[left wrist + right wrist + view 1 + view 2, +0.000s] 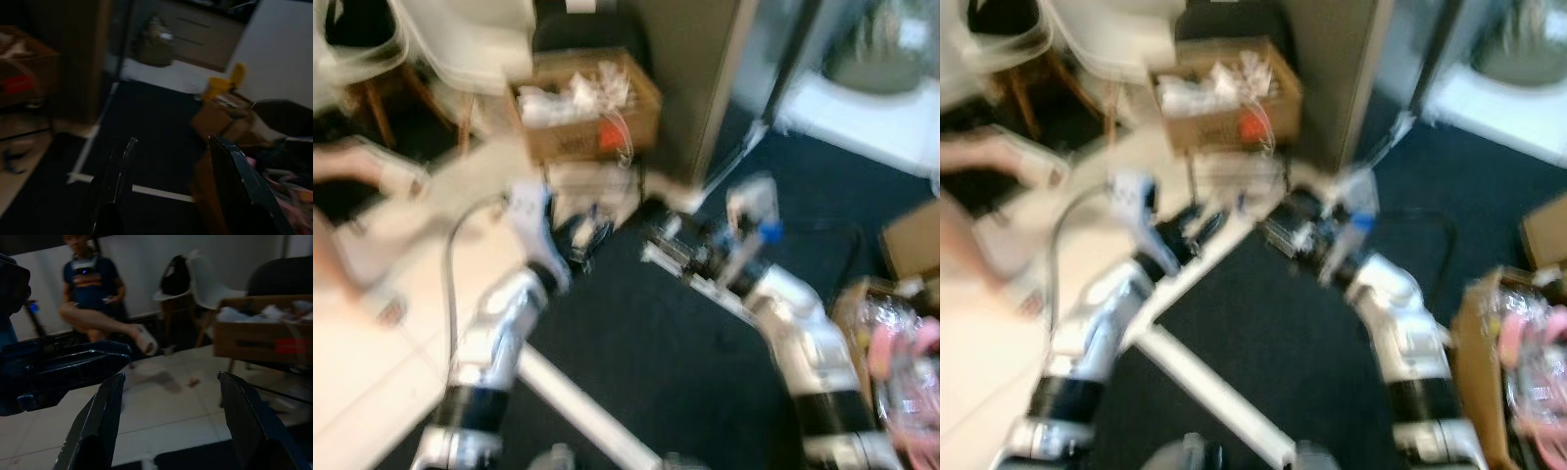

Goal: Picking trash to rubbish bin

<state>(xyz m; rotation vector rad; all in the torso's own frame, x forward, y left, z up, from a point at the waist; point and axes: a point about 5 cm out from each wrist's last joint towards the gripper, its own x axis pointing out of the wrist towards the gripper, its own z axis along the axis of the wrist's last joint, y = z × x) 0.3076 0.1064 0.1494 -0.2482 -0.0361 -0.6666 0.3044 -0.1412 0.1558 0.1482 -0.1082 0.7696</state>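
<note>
The head views are blurred by motion. An open cardboard box (582, 103) holding white crumpled trash stands ahead on a black chair, beside a grey partition. Both arms reach forward over dark carpet. My left gripper (579, 233) is held just short of the box, and in the left wrist view (173, 141) it is open with nothing between its fingers. My right gripper (690, 253) is level with it further right, also open and empty in the right wrist view (171, 377). A small scrap (194, 381) lies on the tiles beyond it.
A person (90, 289) sits at the back left with legs stretched over the tiles. A white chair (205, 279) stands behind the box. A second cardboard box (891, 362) with pink and clear plastic sits at my right. A white strip (578, 401) crosses the carpet.
</note>
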